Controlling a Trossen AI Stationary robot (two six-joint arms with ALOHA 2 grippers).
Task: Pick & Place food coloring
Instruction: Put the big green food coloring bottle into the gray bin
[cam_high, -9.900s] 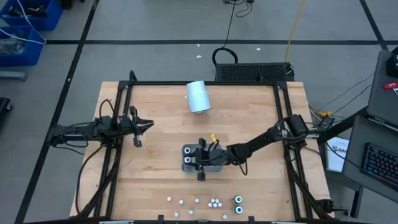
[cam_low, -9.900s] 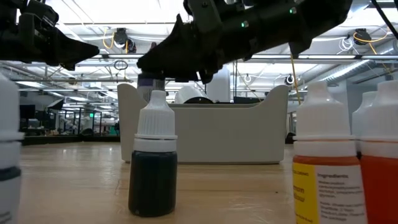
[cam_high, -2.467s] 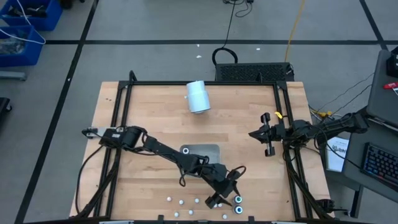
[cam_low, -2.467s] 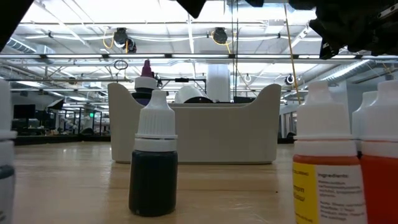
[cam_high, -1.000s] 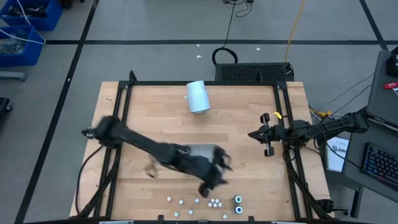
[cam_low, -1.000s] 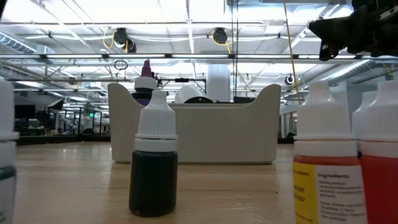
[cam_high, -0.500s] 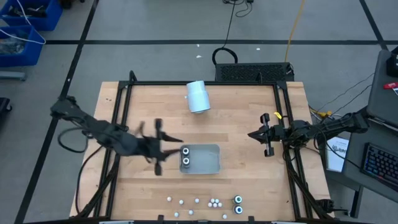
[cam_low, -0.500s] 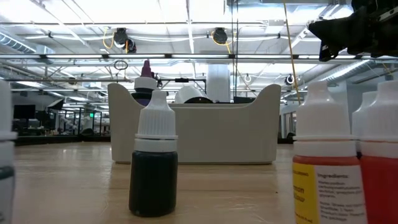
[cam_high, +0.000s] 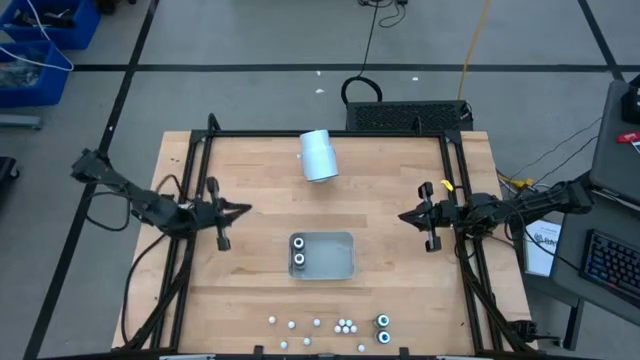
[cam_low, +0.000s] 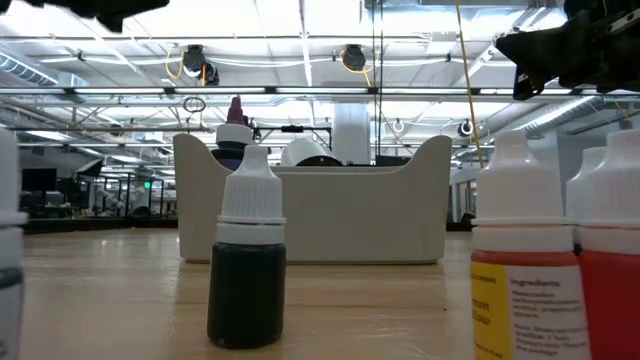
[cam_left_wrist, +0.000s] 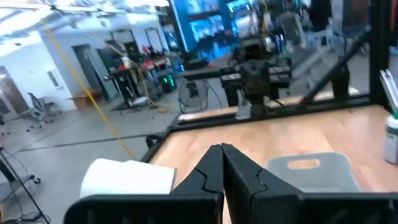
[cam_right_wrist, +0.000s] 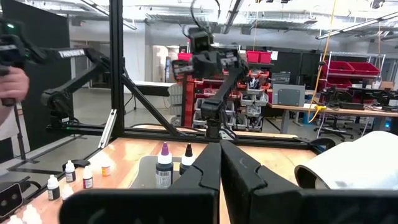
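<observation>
We see two bottles (cam_high: 298, 252) standing in the tray (cam_high: 338, 255); the rest (cam_high: 345, 325) line the worktop's (cam_high: 380, 200) near edge. Both jaws, left (cam_high: 240, 210) and right (cam_high: 405, 216), are closed and empty, parked aside, leaving the tray unobstructed.

pincer (cam_right_wrist: 219, 163) closed | 2 bottles (cam_right_wrist: 164, 167) in tray (cam_right_wrist: 147, 169)

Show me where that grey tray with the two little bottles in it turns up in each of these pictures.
High view: grey tray at table centre, below the pale cylinder.
Low view: pale walled tray mid-picture, behind the dark bottle.
Left wrist view: tray beyond the left end effector.
Right wrist view: tray holding two bottles.
Shared landmark: the pale cylinder, visible in every view except the low one.
</observation>
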